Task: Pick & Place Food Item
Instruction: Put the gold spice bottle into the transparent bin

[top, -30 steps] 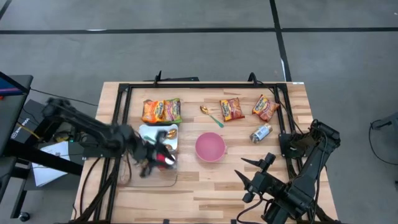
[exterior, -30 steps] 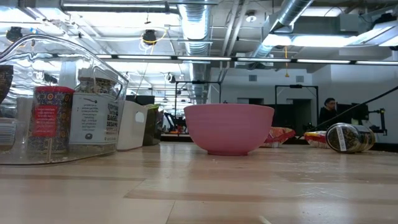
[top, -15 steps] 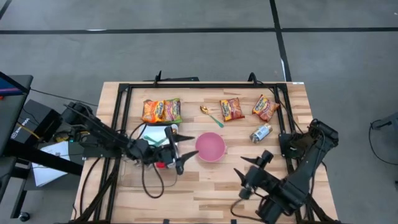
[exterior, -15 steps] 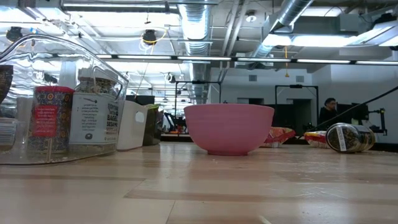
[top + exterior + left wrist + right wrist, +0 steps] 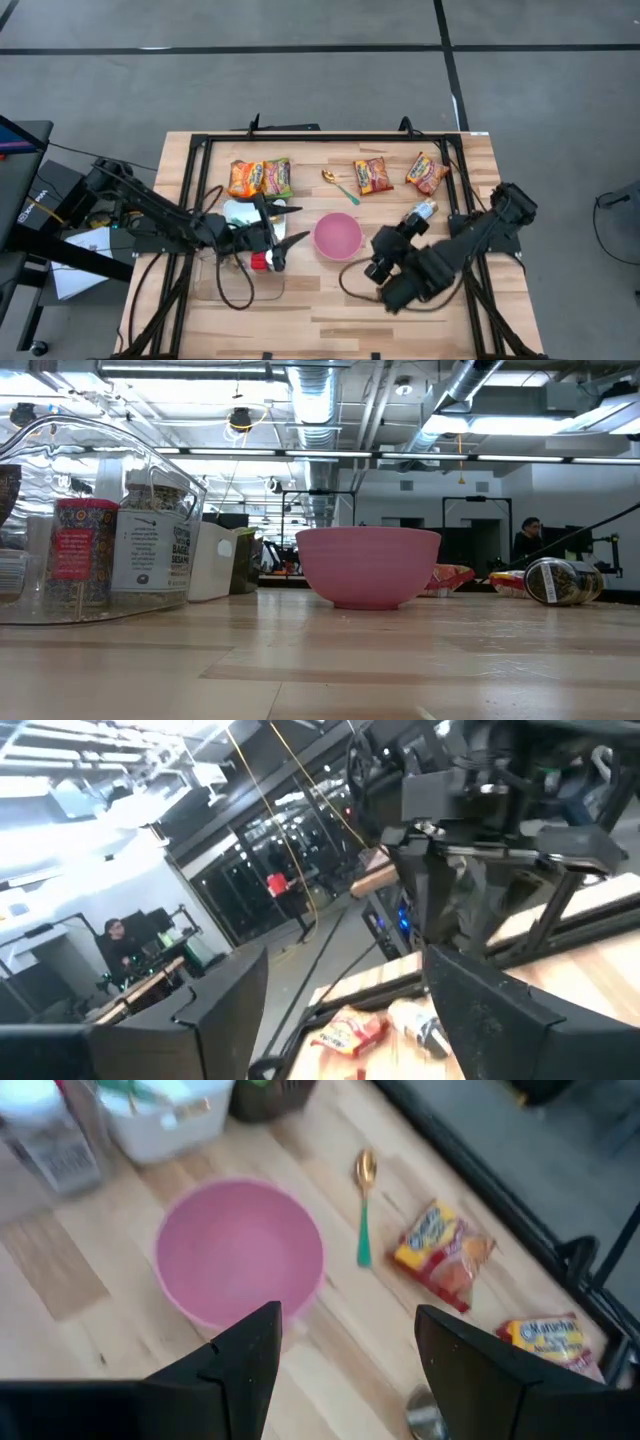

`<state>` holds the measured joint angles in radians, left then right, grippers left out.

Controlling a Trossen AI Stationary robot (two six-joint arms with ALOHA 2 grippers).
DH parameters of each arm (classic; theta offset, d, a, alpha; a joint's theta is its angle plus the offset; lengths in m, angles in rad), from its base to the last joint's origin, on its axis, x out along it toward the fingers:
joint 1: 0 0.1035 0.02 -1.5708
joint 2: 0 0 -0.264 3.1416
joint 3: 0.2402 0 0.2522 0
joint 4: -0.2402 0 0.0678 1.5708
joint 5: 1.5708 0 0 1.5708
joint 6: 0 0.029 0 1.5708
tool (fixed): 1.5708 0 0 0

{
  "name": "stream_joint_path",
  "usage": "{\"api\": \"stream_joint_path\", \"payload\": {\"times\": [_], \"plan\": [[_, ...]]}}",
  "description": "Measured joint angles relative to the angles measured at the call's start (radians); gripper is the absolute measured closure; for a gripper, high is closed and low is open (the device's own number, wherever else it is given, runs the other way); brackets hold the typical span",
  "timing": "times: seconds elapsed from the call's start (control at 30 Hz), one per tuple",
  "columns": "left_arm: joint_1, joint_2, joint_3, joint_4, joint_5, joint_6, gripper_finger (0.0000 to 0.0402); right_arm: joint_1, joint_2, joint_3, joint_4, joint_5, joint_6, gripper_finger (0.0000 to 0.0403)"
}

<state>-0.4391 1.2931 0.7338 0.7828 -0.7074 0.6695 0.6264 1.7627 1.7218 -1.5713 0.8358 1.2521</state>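
Left gripper (image 5: pixel 278 226): I see its fingers spread wide, holding nothing, above the clear plastic bin (image 5: pixel 232 285) at the table's left.
Right gripper (image 5: pixel 345 1370): my right arm's jaws stand apart and empty, just beside the round pink bowl (image 5: pixel 338 236).
Food items: one orange and one green noodle packet (image 5: pixel 259 178) lie at the far left; two more red-orange packets (image 5: pixel 373 176) sit at the far right.
Other: a gold spoon with a green handle (image 5: pixel 339 185) lies beyond the bowl; a small glass jar (image 5: pixel 419 213) lies on its side nearby.
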Motion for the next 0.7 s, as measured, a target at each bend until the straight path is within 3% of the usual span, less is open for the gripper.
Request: {"api": "stream_joint_path", "payload": {"times": [0.37,0.7], "plan": [[0.177,-0.048,-0.001,-0.111,0.000,-0.005,0.0138,-0.157,-0.116,0.000,0.000,-0.340,-0.253,0.0179],[0.258,-0.043,-0.001,-0.114,0.006,-0.023,0.0138,-0.161,-0.093,0.001,0.000,-0.581,-0.506,0.0179]]}}
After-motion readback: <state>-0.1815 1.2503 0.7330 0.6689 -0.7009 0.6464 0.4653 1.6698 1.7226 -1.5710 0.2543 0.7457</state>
